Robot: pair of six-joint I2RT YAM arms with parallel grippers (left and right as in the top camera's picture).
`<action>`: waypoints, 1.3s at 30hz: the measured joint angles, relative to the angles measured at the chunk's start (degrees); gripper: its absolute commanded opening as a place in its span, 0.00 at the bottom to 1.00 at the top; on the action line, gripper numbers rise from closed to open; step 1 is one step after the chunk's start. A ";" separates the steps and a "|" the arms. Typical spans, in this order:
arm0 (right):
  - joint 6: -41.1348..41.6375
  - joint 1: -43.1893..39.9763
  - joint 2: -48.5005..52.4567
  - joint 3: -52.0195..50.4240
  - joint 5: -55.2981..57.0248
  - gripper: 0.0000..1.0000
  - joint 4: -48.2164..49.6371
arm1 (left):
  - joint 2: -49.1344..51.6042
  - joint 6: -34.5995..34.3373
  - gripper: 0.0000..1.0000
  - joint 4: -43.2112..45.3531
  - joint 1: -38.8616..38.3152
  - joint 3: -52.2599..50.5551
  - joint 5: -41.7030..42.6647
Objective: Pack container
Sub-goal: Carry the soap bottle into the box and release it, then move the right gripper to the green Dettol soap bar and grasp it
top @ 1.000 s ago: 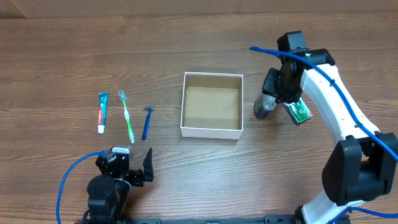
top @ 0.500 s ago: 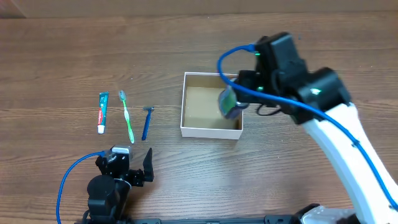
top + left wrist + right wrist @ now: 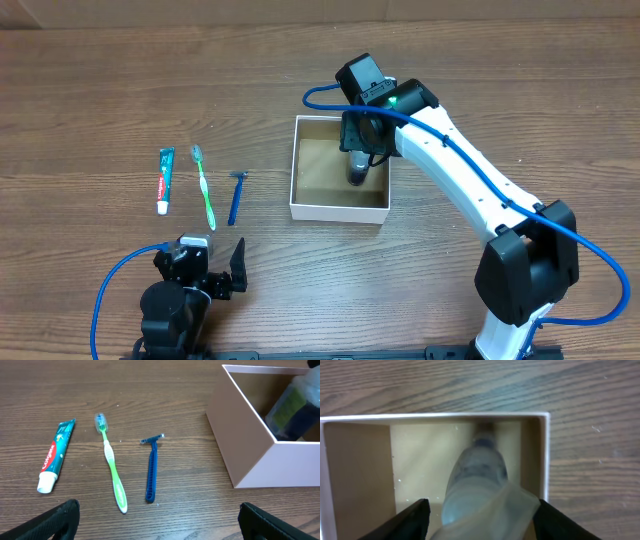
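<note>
The container (image 3: 340,211) is a square white box, brown inside, at mid-table; it also shows in the left wrist view (image 3: 250,455) and the right wrist view (image 3: 435,417). My right gripper (image 3: 357,152) is over its right half, opening around a translucent blue-grey tube (image 3: 357,172) whose far end reaches down into the box. In the right wrist view the tube (image 3: 477,475) sits between my fingers (image 3: 482,522). My left gripper (image 3: 200,265) is open and empty near the front left edge, fingers wide apart (image 3: 162,530).
Left of the box lie a toothpaste tube (image 3: 165,180), a green toothbrush (image 3: 204,187) and a blue razor (image 3: 236,196), side by side. They also show in the left wrist view: toothpaste (image 3: 54,456), toothbrush (image 3: 112,467), razor (image 3: 151,467).
My right gripper has carried the tube from the table right of the box leftward and over its rim, and now releases it inside. The left arm has not moved.
</note>
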 measured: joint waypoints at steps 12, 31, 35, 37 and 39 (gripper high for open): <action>0.96 -16.20 -23.91 5.92 2.08 1.00 -20.48 | -0.02 0.00 1.00 0.00 0.00 0.00 0.00; -36.09 -31.91 2.75 -21.35 -6.10 0.96 10.38 | 0.00 0.00 1.00 0.00 0.00 0.00 -0.02; -36.33 -31.95 4.57 -21.11 -7.30 0.82 9.60 | -0.02 0.00 1.00 0.02 0.00 0.00 -0.02; -34.75 -31.95 4.57 -21.11 -7.21 0.76 8.57 | -0.02 0.00 1.00 0.00 0.00 0.00 -0.02; -32.57 -31.98 4.57 -21.09 -7.30 0.72 6.88 | -0.02 0.00 1.00 -0.02 0.00 0.00 -0.02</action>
